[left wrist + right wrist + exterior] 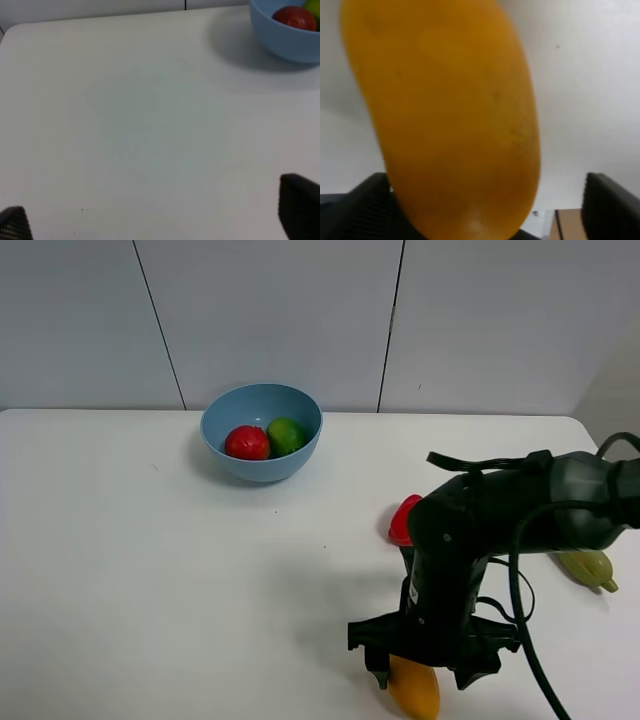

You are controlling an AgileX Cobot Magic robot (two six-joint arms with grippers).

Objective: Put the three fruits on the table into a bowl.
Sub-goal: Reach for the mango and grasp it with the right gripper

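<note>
The light-blue bowl (261, 455) stands at the back of the white table (150, 570) and holds the red tomato-like fruit (247, 442) and the green lime (286, 435). In the left wrist view the bowl (285, 42) and the tomato-like fruit (295, 17) are far off. The orange-yellow mango (414, 692) lies near the table's front edge. My right gripper (424, 680) is lowered over it, jaws open and standing either side; the mango (445, 110) fills the right wrist view. My left gripper (155, 220) is open and empty over bare table.
A red bell pepper (404, 520) lies half hidden behind my right arm. A corn cob with husk (587, 566) lies at the far right. The table's front edge is close to the mango.
</note>
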